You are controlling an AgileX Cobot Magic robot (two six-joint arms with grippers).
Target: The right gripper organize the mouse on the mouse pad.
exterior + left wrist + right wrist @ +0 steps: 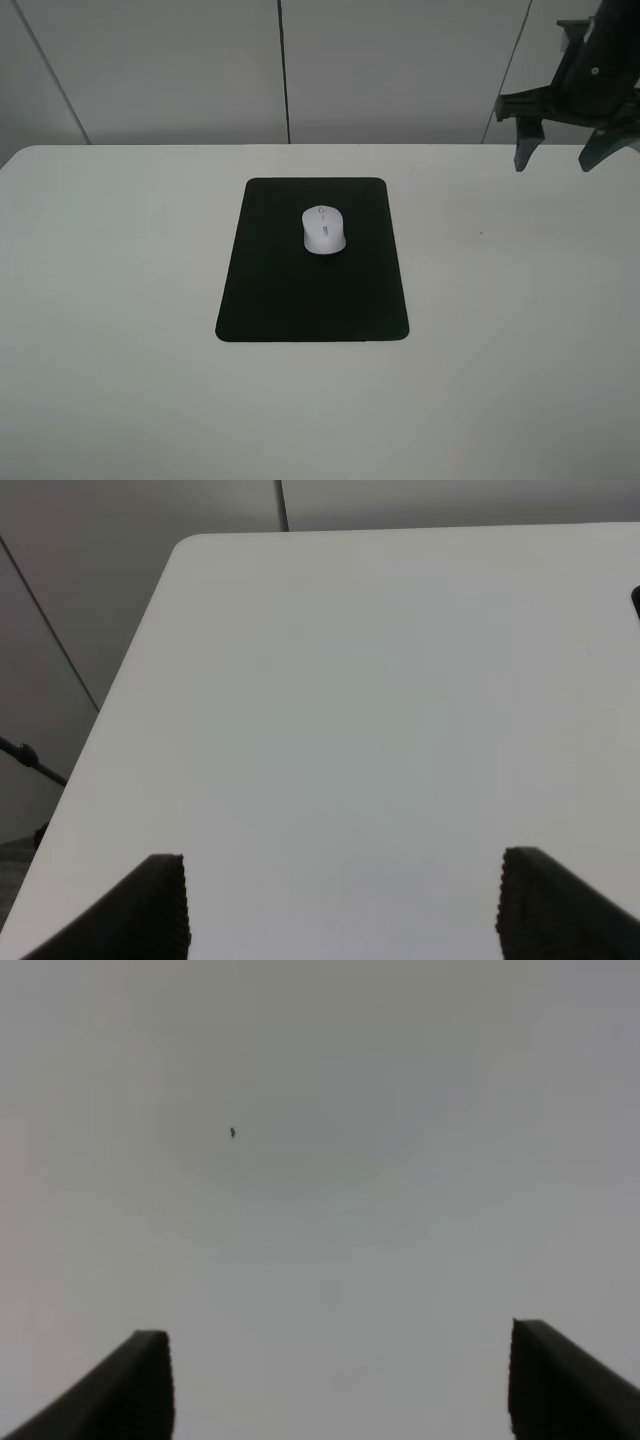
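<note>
We see the mouse (324,230) lying on the pad (312,300), in its far half and near the middle from side to side, its long axis running roughly with the pad's long sides. The pad sits flat at the centre of the white table (120,300). Nothing touches the mouse.

The right gripper (550,155) hangs high above the table's far right corner, well apart from pad and mouse. Its jaws stand wide and hold nothing; in the right wrist view the two fingertips (130,1390) frame only bare table and a small dark speck (232,1132).

The left gripper (340,905) does not show in the high view. Its own wrist view looks along the table toward a far corner, with its jaws also wide and holding nothing, and a dark sliver at the view's edge that may be the pad, though we cannot tell.

In our judgement the job looks done, or as good as done: the mouse rests wholly on the pad, squared to it, with both arms clear. What may be left, if anything, is a small nudge toward the pad's centre; from these views we see no need for it.
</note>
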